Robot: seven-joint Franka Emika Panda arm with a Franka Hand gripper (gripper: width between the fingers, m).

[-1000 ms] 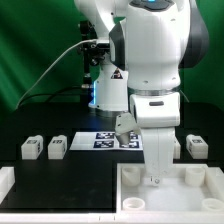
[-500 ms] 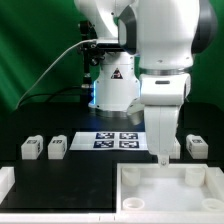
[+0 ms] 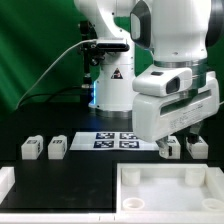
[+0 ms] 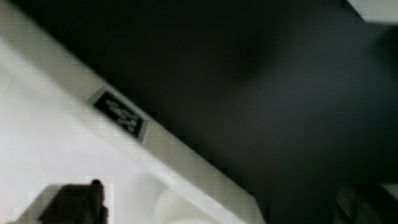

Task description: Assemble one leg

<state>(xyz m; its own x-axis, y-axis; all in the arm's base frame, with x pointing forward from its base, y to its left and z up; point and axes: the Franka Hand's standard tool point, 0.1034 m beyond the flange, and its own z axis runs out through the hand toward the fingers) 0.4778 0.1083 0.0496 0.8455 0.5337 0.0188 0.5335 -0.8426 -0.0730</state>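
Several small white legs with dark tags lie on the black table in the exterior view: two at the left (image 3: 30,148) (image 3: 57,146) and two at the right (image 3: 171,148) (image 3: 197,146). My gripper (image 3: 162,150) hangs low just beside the nearer right leg, above the far wall of the large white tray-like base (image 3: 170,172). It holds nothing. In the wrist view one dark finger (image 4: 71,203) shows against a white surface (image 4: 54,140) that carries a black tag. The other finger is barely visible far across the picture, so the jaws stand wide apart.
The marker board (image 3: 112,140) lies on the table behind the base, between the two pairs of legs. Another white part (image 3: 5,180) sits at the exterior view's lower left. The arm's bulky body fills the upper right, with a green backdrop behind.
My gripper has risen out of the tray-like base and swung toward the exterior view's right, ending low beside the right pair of legs. The legs and base have not moved.
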